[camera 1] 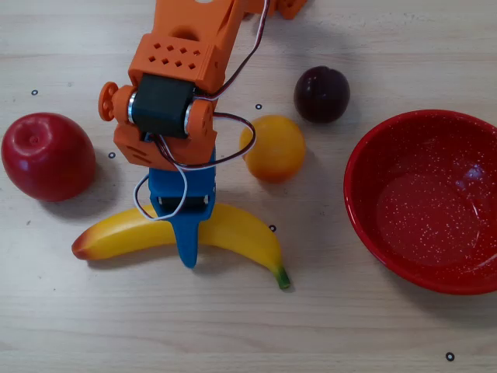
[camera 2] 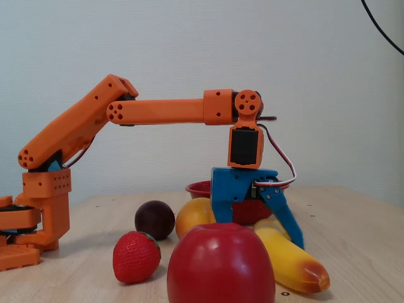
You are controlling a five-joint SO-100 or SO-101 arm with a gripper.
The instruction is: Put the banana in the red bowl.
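Straddling banana (camera 1: 233,225), gripper (camera 1: 189,233) spread

Red bowl (camera 1: 466,284) cut by overhead view's right edge; banana (camera 1: 233,227) mid-part under claw (camera 1: 187,247).

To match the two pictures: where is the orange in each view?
Overhead view: the orange lies centre, between the gripper and the red bowl.
Fixed view: orange at lower centre, behind the apple.
Shared landmark: the dark plum beside it.
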